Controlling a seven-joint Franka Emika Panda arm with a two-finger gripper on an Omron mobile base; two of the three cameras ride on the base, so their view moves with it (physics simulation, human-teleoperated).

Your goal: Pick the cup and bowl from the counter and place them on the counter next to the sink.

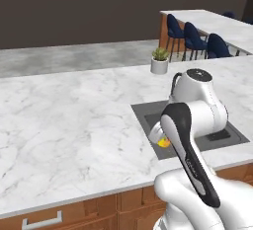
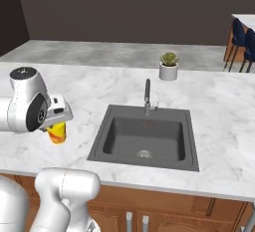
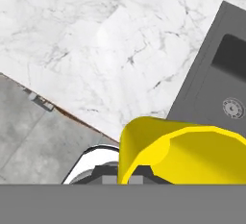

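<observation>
The fingers (image 2: 56, 126) are hidden under the hand in the base views. A yellow cup (image 2: 58, 132) hangs at the hand, clear of the surface, so I judge them closed on it, though the tips themselves cannot be made out there. In the hand view the cup's yellow wall (image 3: 182, 153) sits right at the fingers, which show on either side of it.

Below the fingers lies the white marble counter (image 2: 84, 96), and just to one side of them is the dark sink (image 2: 144, 136) with its drain and slim faucet (image 2: 147, 96). A small potted plant (image 2: 169, 66) stands well beyond, past the sink.

The step in hand looks like the carry of the cup to its spot beside the sink. The next move calls for lowering it upright onto the bare marble beside the basin rim, not over the basin, then opening and lifting away. The bowl cannot be found in these views.
</observation>
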